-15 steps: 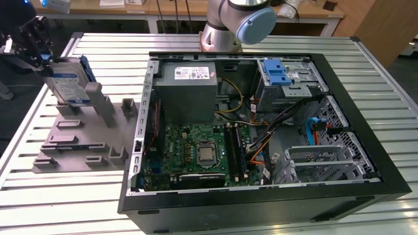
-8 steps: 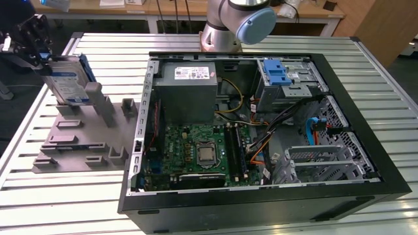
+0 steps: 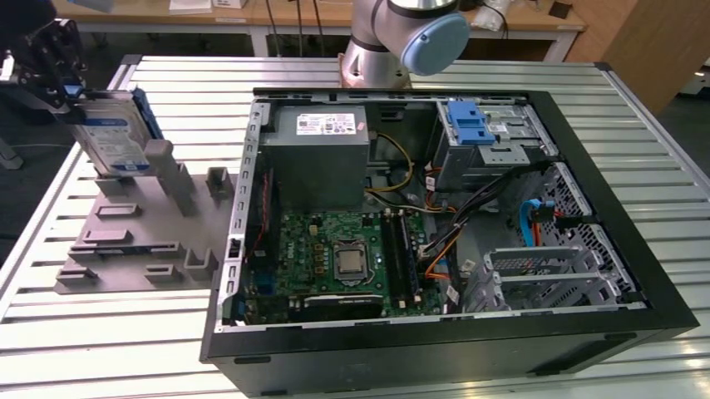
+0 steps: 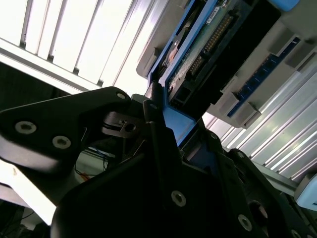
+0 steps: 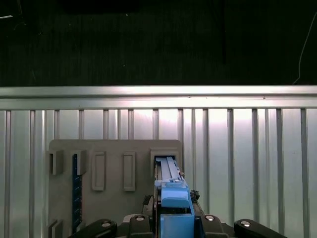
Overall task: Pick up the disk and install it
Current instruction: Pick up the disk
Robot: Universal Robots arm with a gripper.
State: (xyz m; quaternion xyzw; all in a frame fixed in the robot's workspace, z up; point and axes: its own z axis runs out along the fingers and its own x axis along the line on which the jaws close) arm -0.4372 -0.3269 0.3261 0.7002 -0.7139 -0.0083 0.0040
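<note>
Inspector: Now, location of the disk (image 3: 111, 137)?

Assessor: At the exterior view's left, standing on edge over the grey fixture (image 3: 133, 249) on the slatted table (image 3: 89, 349), well apart from the open computer case (image 3: 621, 324). Its lower edge sits at a fixture slot. Whether it is seated there or just clear, I cannot tell.

Inspector: State of the gripper (image 3: 69, 90)?

Assessor: Clamped on the disk's upper edge. In both wrist views the fingers (image 4: 153, 129) bear on the blue rail frame (image 5: 173, 198) from either side.

Inspector: Handling?

Assessor: Judged rigid, fairly dense for its size and shock-sensitive. The metal faces look slick. The plastic frame is the sounder hold, and it keeps pressure off the exposed circuit board (image 4: 198, 54).

Inspector: Arm pose?

Assessor: The arm (image 3: 400, 37) is based behind the case, with its wrist extended to the exterior view's left and the gripper pointing down onto the disk. The first wrist view looks straight down on the fixture.
</note>
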